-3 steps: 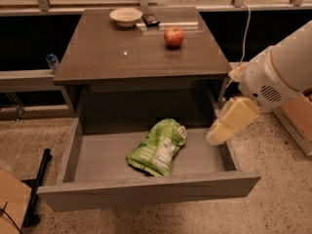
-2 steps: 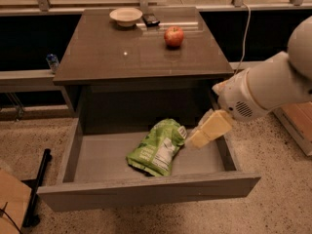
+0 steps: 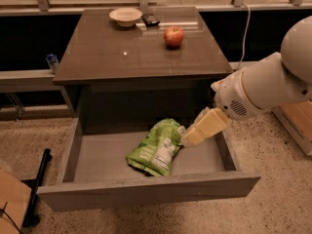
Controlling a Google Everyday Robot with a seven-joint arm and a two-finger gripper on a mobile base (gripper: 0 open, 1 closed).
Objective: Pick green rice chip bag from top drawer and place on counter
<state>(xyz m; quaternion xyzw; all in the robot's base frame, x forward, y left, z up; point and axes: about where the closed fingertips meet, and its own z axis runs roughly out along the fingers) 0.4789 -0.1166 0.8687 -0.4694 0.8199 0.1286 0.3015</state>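
My gripper (image 3: 189, 137) travelled leftward above the open top drawer (image 3: 146, 194), from near its right-hand wall a second ago to the green rice chip bag (image 3: 156, 150), ending just beside the bag's upper right edge. My arm (image 3: 263, 87) swung in and dipped slightly with it.

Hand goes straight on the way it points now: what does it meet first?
Most likely the crinkled light-green rice chip bag. The hand, still above the open grey-brown top drawer, points down-left at the bag's upper right edge; depth leaves contact unclear.
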